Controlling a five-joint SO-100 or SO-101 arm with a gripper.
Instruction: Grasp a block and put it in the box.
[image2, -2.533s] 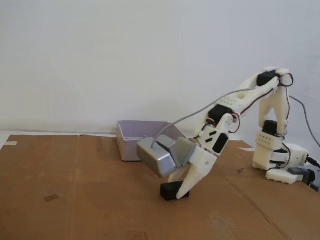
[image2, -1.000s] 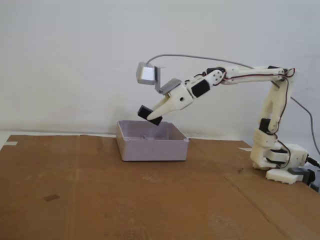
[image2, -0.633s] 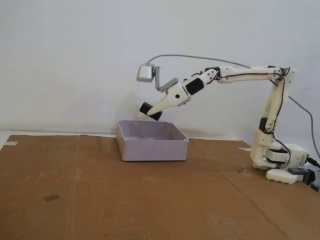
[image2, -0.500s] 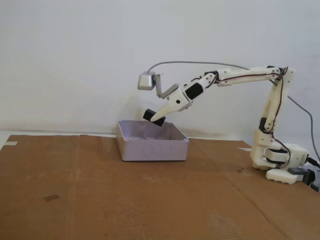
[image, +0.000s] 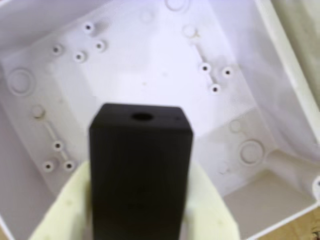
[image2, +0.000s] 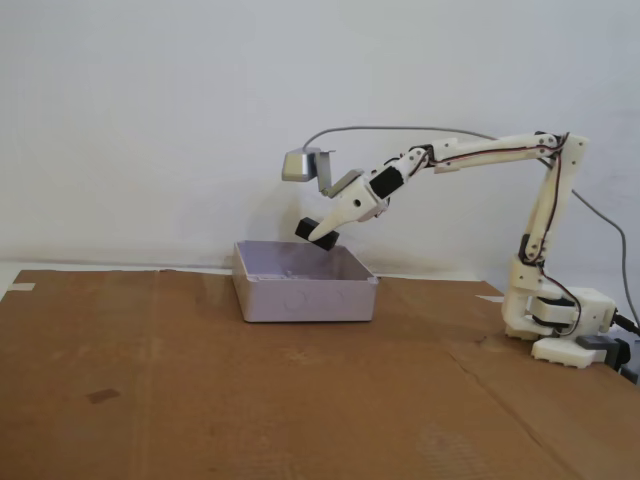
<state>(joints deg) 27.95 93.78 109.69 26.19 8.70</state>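
Grasp and lift done. Gripper (image2: 318, 236) pinches the block (image: 140, 170), holding it in the air above the box (image2: 300, 298) interior. Remaining: release the block into the box.

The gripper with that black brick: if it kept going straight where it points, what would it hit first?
Probably the inside floor of the box. The gripper holds the block just above the box, angled downward, and the wrist view shows only bare floor ahead. Exact depth is unclear.
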